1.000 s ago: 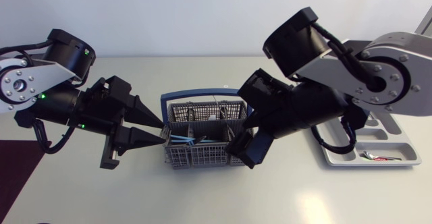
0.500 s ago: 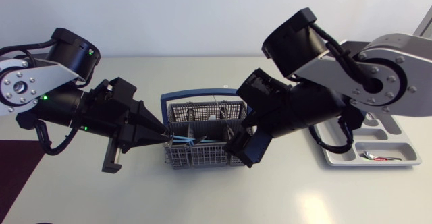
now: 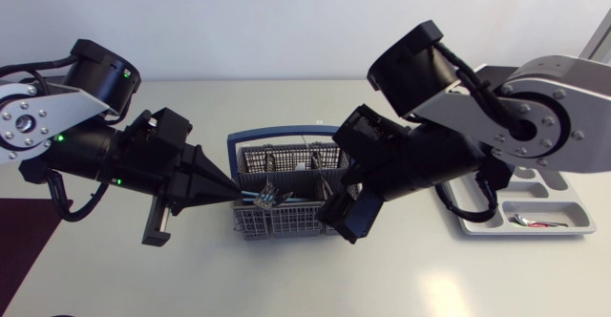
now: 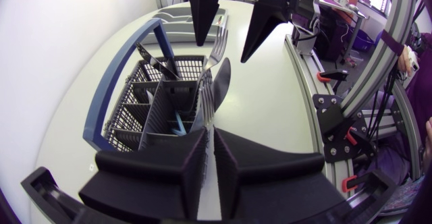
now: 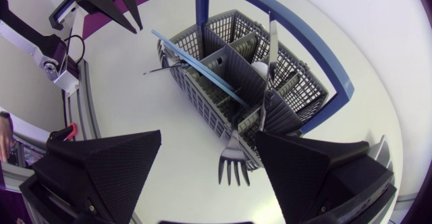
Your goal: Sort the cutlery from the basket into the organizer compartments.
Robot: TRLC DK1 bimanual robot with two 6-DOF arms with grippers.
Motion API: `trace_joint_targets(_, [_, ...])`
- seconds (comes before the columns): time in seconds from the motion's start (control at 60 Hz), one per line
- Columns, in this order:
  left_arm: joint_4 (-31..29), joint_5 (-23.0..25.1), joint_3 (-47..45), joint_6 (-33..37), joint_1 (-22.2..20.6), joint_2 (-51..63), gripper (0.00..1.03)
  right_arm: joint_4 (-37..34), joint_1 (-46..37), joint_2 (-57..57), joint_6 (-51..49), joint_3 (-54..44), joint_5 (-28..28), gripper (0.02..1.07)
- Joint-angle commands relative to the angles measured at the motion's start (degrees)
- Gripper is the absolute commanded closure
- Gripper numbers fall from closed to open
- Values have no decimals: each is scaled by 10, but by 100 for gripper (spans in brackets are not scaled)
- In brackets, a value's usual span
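At the left end of the basket, in the middle of the worktop, the left pincer has its fingers drawn together with only a slit between them. The handle of a fork runs into that slit; judged from the left wrist view, the pincer is clamped on the fork. The fork's tines project over the left front part of the basket, short of where the right pincer hovers with fingers spread wide, gripping nothing. A spoon and a blue rod-like piece lie in the basket. The organizer sits well apart at the worktop's right edge, with one red-and-silver item in a compartment. Assessment: sorting is at an early stage. One item is placed, the fork is not yet lifted clear, and several pieces are left to transfer.
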Motion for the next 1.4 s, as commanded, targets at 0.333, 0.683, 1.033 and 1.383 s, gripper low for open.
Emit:
trace_joint_targets(0.333, [-2,7,-54,-17,33,-104,63,-13,17,-3,-7,55,5,7])
trace_joint_targets(0.683, [81,-13,-144,-70,34,-186,60,-77,21,77,-33,174,-39,7])
trace_joint_targets(1.033, [196,-72,-210,-172,26,-214,58,-91,37,148,-110,212,-53,7])
trace_joint_targets(1.383, [264,-145,-252,-228,-28,-220,58,-67,61,186,-138,217,-47,17])
